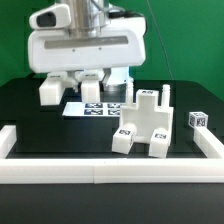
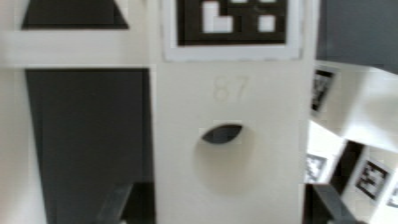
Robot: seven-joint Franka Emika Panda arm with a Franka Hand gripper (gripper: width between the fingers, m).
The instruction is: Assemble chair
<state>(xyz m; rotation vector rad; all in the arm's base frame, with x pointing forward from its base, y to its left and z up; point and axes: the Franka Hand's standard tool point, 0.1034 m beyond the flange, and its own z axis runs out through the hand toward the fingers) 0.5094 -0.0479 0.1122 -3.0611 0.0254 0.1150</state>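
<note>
Exterior view first: the arm hangs low in the upper middle of the frame, over the back of the black table. Its gripper is down just above the marker board, and the jaws are pinched in on a white leg, held lying flat. A second white leg, joined to it, sits just beside it on the exterior view's left. The chair stands right of centre in the frame, a chunky, partly joined body resting on the table, with small tags on its faces and well apart from the gripper. A little tagged cube sits alone at the far right. The white rail runs along the lower edge.

Now the wrist view: that leg fills the picture, close up and centred between the jaws. It carries a black-and-white tag, and there is a dark round hole in its flat face. Faint raised digits sit near the hole, reading 87. Beyond the leg, tags on other white pieces peek through.
</note>
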